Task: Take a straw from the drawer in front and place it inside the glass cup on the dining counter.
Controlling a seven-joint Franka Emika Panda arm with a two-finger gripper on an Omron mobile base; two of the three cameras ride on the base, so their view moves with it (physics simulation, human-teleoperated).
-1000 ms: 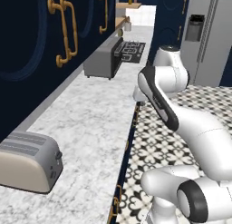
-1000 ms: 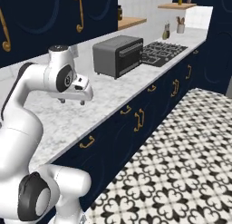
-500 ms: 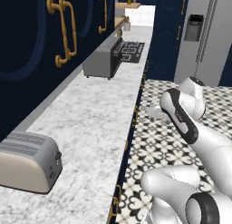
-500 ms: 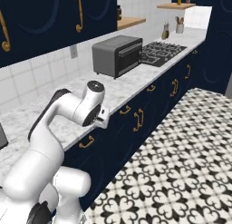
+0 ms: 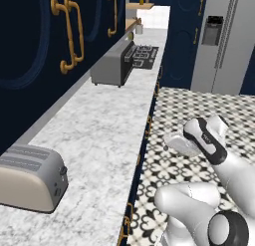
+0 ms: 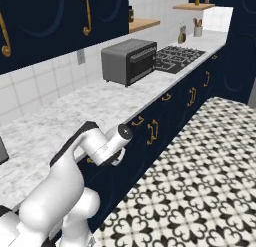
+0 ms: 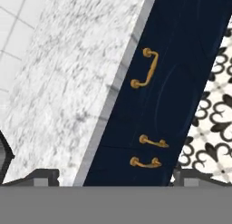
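- While the arm stood high over the marble table (image 5: pixel 104 135) a second ago, its wrist level with the toaster oven (image 6: pixel 129 61), it has now swung down off the edge and hangs in front of the navy cabinet fronts, above the patterned floor (image 6: pixel 200 176).
- Half a second ago it was already partway down; the descent has carried on, and the base seems to have held its place, since the toaster (image 5: pixel 31 176) and the hob (image 6: pixel 177 57) sit where they did.
- In the hand view the gripper (image 7: pixel 113 177) points at the cabinet face, fingers (image 7: pixel 43 177) spread wide apart with nothing between them.
- Three gold handles show ahead of the hand: a larger curved one (image 7: pixel 146 69) and two smaller ones (image 7: pixel 153 142) close together nearer the fingers.
- The drawer (image 7: pixel 136 166) is, by my reading, the front behind the larger handle; every front is shut, so the straw would lie hidden inside it.
- My judgement is that the task is at its very start: the hand is lining up on a handle, and the pull has not begun.
- Next the fingers need to straddle the larger handle.
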